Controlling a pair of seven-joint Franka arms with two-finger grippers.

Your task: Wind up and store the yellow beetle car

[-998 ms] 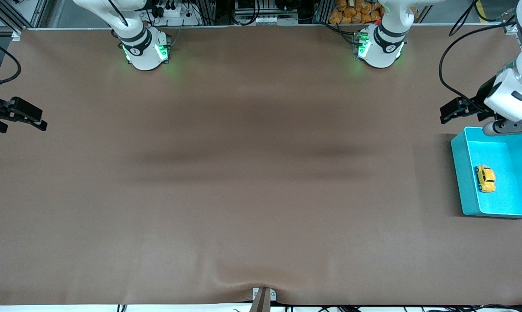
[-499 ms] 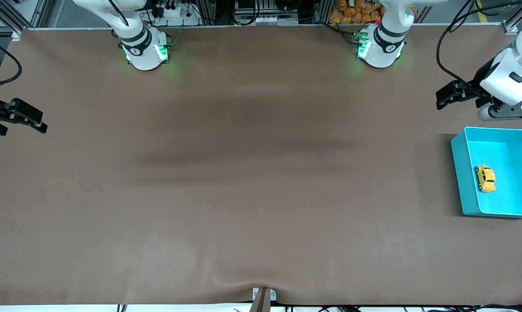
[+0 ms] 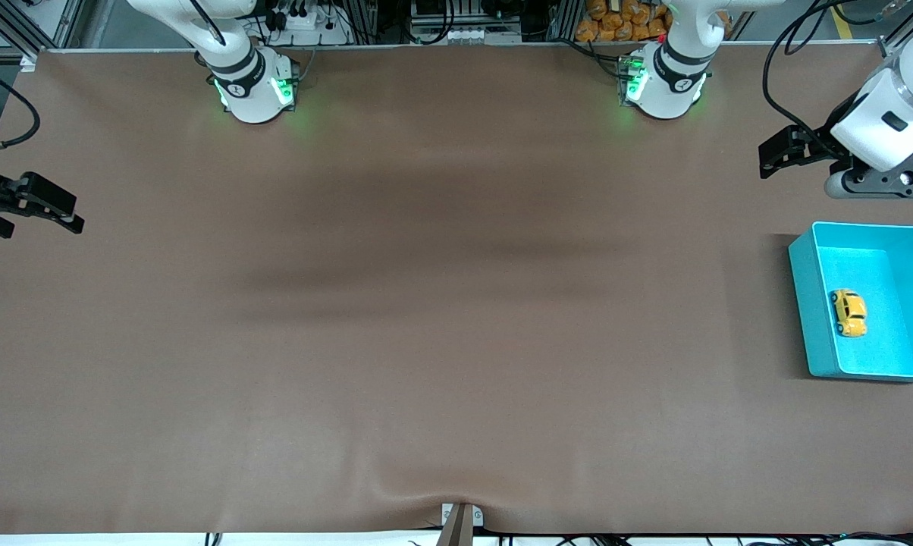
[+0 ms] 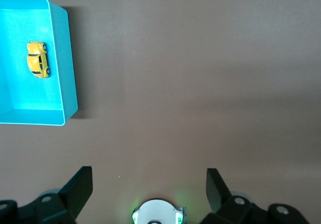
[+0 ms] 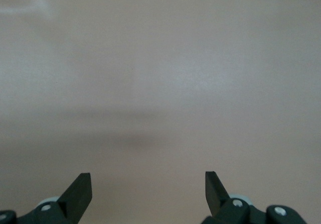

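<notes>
The yellow beetle car (image 3: pixel 849 312) lies on the floor of the turquoise bin (image 3: pixel 805 303) at the left arm's end of the table; the left wrist view shows the car (image 4: pixel 38 60) in the bin (image 4: pixel 69 63) too. My left gripper (image 3: pixel 776 150) is open and empty, up over bare table between the bin and the left arm's base; its fingers (image 4: pixel 79 185) frame bare table. My right gripper (image 3: pixel 66 212) is open and empty at the right arm's end of the table, over bare brown surface (image 5: pixel 150 108).
The brown table mat (image 3: pixel 441 318) is bare apart from the bin. The two arm bases (image 3: pixel 255 83) (image 3: pixel 661 80) stand along the table's edge farthest from the front camera. A small bracket (image 3: pixel 460 519) sits at the nearest edge.
My left gripper has risen and drawn away from over the bin's rim toward its base. The car stays in the bin. The right arm has not moved.
</notes>
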